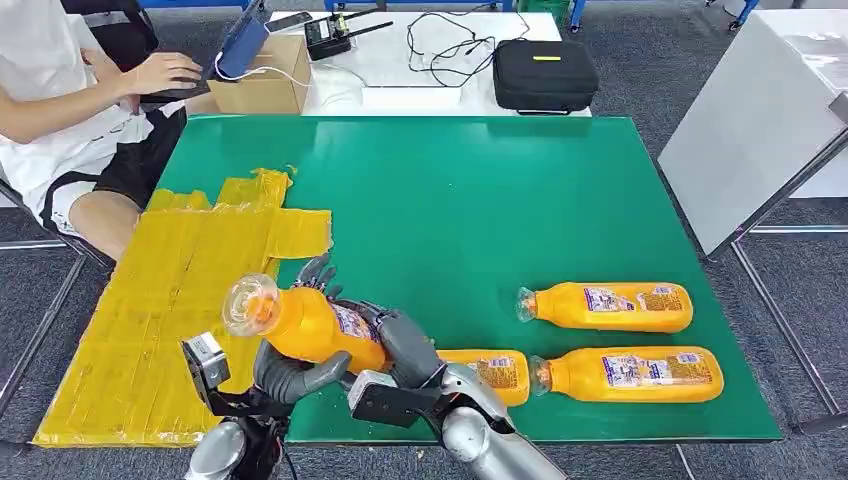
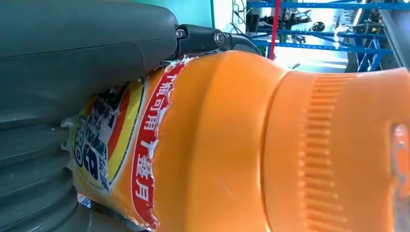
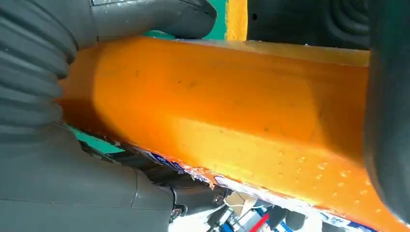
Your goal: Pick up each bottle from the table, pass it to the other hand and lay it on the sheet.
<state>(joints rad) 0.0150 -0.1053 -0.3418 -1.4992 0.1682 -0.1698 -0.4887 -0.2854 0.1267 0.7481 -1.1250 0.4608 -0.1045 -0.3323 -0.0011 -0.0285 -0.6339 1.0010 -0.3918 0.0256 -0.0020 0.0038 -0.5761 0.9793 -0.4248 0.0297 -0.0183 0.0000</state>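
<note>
An orange juice bottle with a clear cap hangs tilted over the table's front edge, cap toward the yellow sheet. My left hand cradles it from below and behind, the thumb curling under its orange body. My right hand holds its base end, the thumb pressed on the orange body. Three more orange bottles lie on the green table: one at the right, one nearer the front, one partly behind my right wrist.
A person sits at the table's far left corner, hand on a device. Behind the table a white desk carries a cardboard box, cables and a black case. A white panel stands to the right.
</note>
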